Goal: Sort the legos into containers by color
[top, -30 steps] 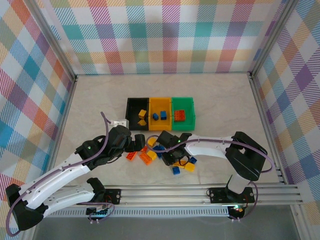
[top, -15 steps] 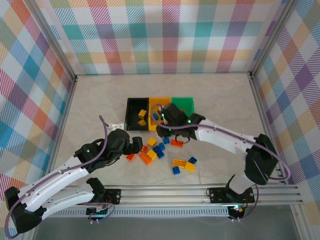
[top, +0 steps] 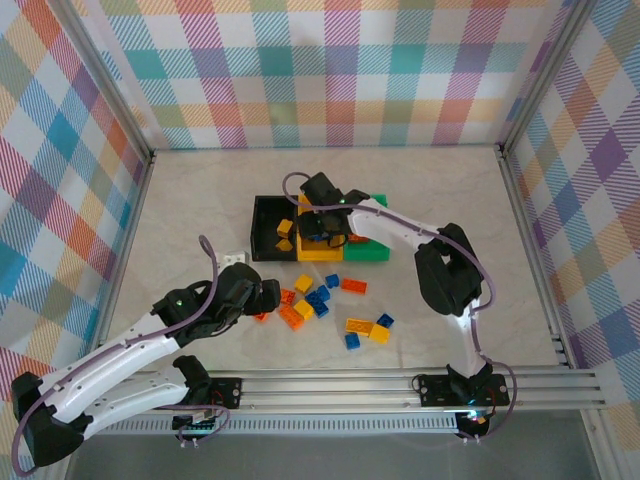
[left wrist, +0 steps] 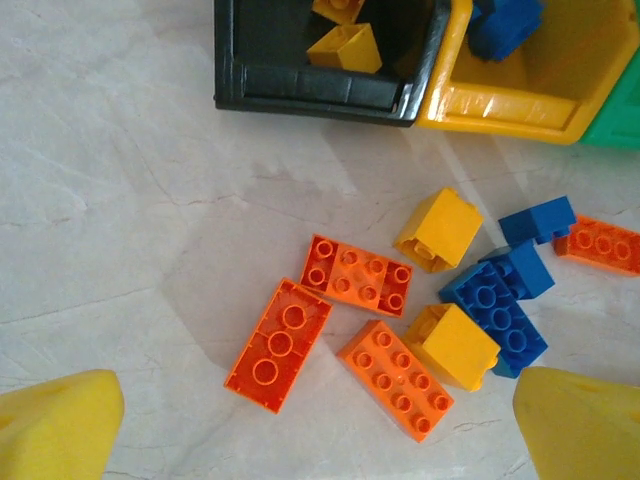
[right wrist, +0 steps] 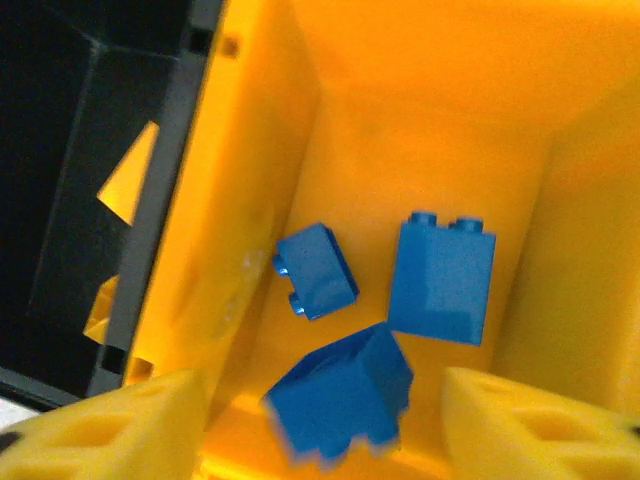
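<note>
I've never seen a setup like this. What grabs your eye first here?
Probably the bright scatter of orange, yellow and blue legos mid-table, in front of the row of black, yellow-orange and green containers. Next, the right end effector poised over the yellow-orange container, open, with blue legos inside.

Blue brick (right wrist: pixel 340 405): blurred, between the jaws of the right gripper (right wrist: pixel 325 430).
Green bin (left wrist: pixel 625 115): cut off, ahead-right of the left gripper (left wrist: pixel 318 425) jaws.
Yellow bin (top: pixel 322 253): inside mostly hidden beneath the right gripper.
</note>
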Robot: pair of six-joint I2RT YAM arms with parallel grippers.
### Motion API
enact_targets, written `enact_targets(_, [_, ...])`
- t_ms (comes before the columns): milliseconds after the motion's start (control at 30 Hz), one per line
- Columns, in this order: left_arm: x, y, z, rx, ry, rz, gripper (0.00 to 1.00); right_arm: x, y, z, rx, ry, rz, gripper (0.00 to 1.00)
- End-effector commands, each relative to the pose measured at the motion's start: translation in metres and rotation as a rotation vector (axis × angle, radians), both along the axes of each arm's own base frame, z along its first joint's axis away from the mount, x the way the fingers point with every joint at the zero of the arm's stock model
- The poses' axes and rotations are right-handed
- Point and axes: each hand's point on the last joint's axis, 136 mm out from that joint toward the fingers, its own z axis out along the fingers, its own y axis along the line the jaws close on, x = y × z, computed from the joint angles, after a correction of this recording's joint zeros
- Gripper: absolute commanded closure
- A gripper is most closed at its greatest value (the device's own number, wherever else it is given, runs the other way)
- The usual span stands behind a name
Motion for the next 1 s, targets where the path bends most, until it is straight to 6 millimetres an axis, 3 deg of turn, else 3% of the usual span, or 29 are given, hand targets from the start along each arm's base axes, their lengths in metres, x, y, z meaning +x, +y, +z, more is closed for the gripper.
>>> enact_targets(0, [-0.004,0.003,-0.016,0.033,0.058,0.009,0.0,0.002,0.012,0.051,0.108,-0.058,0.009,0.28])
enact_targets(100, [-0.004,-0.005,-0.028,0.042,0.096,-0.017,0.0,-0.011,0.01,0.075,0.163,-0.084,0.027,0.26])
enact_targets(167, [-0.003,-0.008,-0.039,0.065,0.124,-0.026,0.0,-0.025,0.005,0.081,0.198,-0.08,0.032,0.25])
enact_targets(400, [-0.002,-0.006,-0.084,0.184,0.241,-0.016,0.1,-0.057,-0.02,0.077,0.231,-0.063,-0.002,0.25])
enact_targets(567, [-0.005,-0.005,-0.11,0.216,0.314,-0.01,0.17,-0.062,-0.031,0.075,0.21,-0.073,-0.024,0.24])
enact_targets(800, [0.003,0.008,-0.132,0.235,0.348,0.034,0.23,-0.063,-0.037,0.075,0.199,-0.085,-0.033,0.24])
enact_targets(967, [0.011,0.005,-0.142,0.236,0.358,0.03,0.25,-0.065,-0.041,0.075,0.189,-0.09,-0.036,0.24])
